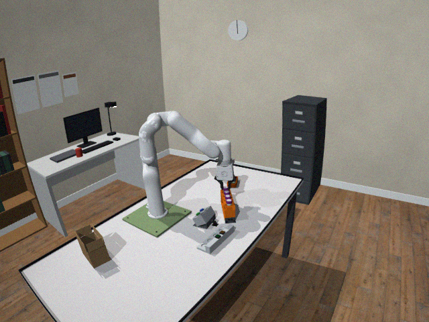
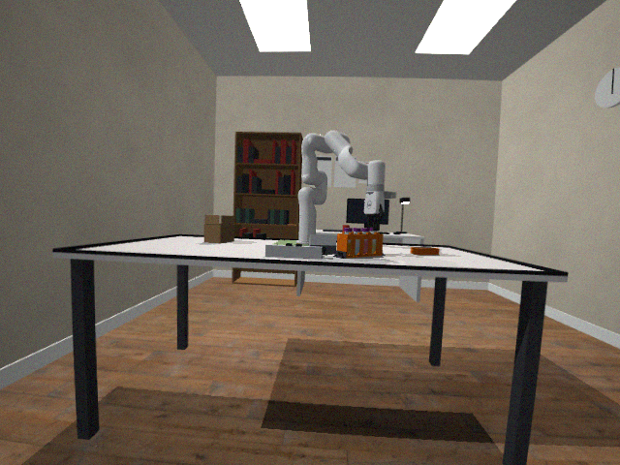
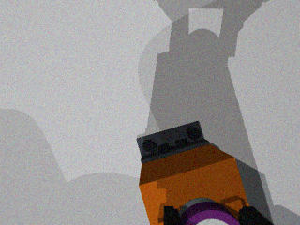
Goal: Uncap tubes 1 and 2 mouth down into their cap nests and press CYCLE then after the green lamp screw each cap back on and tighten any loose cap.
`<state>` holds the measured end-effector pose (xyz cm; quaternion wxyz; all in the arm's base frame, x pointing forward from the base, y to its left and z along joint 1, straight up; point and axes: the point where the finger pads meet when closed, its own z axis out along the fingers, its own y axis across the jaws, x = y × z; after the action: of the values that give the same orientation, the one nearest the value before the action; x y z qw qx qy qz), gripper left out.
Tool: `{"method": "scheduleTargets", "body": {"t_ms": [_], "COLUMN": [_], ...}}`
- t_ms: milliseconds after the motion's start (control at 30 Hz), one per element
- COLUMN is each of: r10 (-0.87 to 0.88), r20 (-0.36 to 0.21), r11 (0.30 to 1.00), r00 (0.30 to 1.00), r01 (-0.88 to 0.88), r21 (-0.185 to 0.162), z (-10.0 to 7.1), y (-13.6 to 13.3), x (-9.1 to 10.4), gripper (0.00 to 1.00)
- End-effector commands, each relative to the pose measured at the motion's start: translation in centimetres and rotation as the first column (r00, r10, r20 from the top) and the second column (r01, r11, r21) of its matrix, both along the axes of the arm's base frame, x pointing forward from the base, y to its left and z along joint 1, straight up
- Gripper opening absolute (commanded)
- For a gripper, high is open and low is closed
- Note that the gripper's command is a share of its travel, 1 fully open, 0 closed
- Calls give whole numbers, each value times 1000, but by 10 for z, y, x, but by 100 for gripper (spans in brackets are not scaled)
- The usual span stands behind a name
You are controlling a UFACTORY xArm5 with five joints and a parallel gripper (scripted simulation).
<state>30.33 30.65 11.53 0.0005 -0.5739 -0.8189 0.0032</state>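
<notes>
The orange decapping station (image 1: 229, 209) (image 2: 357, 246) (image 3: 187, 183) stands on the white table with purple-capped tubes (image 1: 227, 197) in a row. My gripper (image 1: 224, 187) (image 2: 374, 228) (image 3: 208, 218) points straight down over the station's far end. It is shut on the purple cap (image 3: 206, 217) of the end tube there, which sits on its tube. In the wrist view the dark fingers flank that cap at the bottom edge. The grey cap tray (image 1: 208, 246) (image 2: 293, 250) lies in front of the station. The grey key housing (image 1: 205, 218) with the blue and green keys stands beside it.
A flat orange tray (image 1: 234, 180) (image 2: 424, 250) lies just beyond the station. An open cardboard box (image 1: 92, 245) (image 2: 218, 229) stands at the table's near left. The arm's base sits on a green plate (image 1: 141, 220).
</notes>
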Motion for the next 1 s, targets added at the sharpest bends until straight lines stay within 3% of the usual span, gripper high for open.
{"method": "scheduleTargets", "body": {"t_ms": [0, 267, 367, 767, 967], "r10": [276, 472, 612, 879, 880], "r20": [5, 4, 3, 1, 1], "r11": [961, 882, 791, 477, 475], "r00": [961, 882, 791, 477, 475], "r01": [-276, -472, -612, -879, -880], "r21": [-1, -1, -1, 0, 0], "z": [1, 1, 2, 2, 2], "y": [1, 1, 1, 1, 1], "x": [1, 1, 1, 1, 1], "gripper": [0, 0, 0, 0, 0]}}
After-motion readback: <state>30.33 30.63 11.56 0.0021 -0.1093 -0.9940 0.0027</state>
